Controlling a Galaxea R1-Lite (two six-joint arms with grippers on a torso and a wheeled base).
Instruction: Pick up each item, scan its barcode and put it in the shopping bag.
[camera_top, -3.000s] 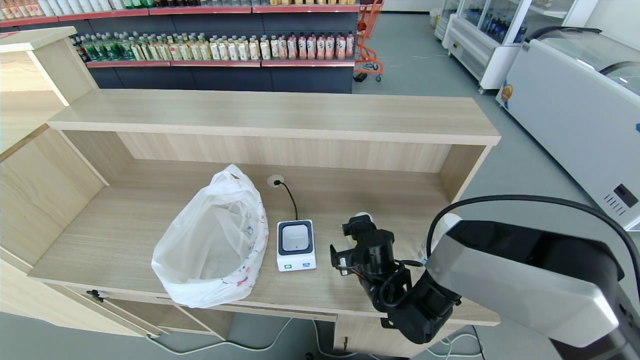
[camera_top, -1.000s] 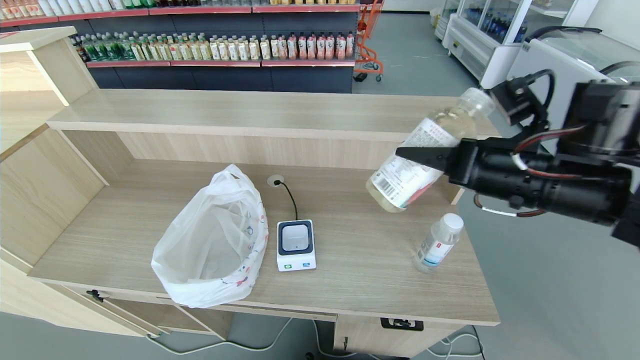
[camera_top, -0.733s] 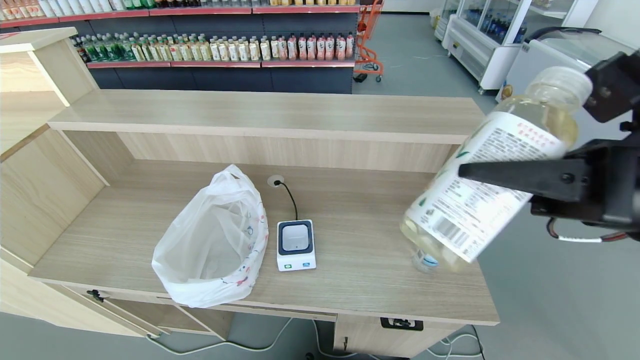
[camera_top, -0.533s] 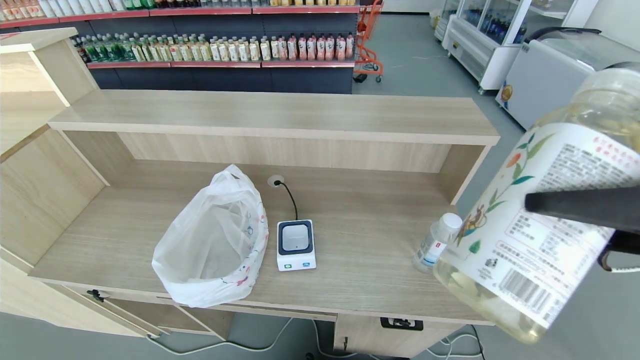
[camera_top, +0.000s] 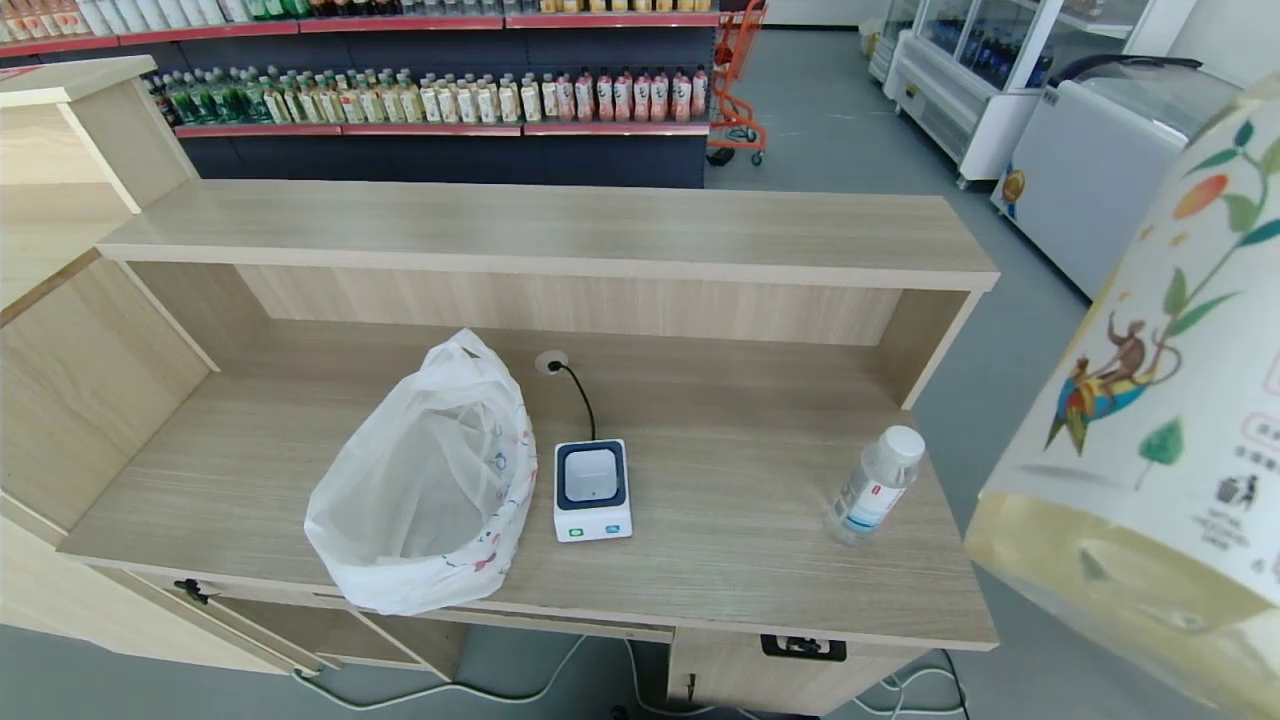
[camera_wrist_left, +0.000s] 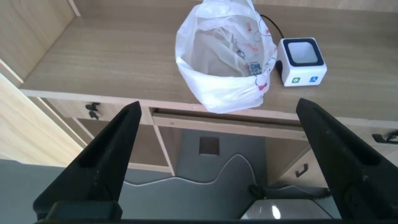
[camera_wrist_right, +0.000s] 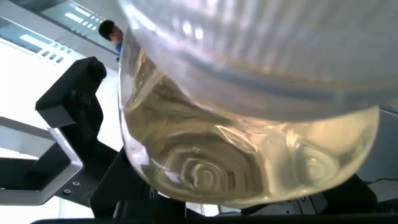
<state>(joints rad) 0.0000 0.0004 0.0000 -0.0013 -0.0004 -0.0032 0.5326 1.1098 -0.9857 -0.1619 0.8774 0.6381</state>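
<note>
Head view, tea bottle (camera_top: 1150, 420) aloft at 4 o'clock, beyond the bench (camera_top: 720, 560) edge, small bottle (camera_top: 873, 487) upright at 3 o'clock of the scanner (camera_top: 592, 490), shopping bag (camera_top: 420, 490) just beside at 9 o'clock, left wrist view, left jaws spread wide, empty, bag beyond them, right wrist view, tea bottle close up, cap nearest, grasped by the hidden right jaws

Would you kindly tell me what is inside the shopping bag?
The shopping bag looks empty: through its open mouth only its own crumpled plastic shows. Folds near the bottom may hide something small.
</note>
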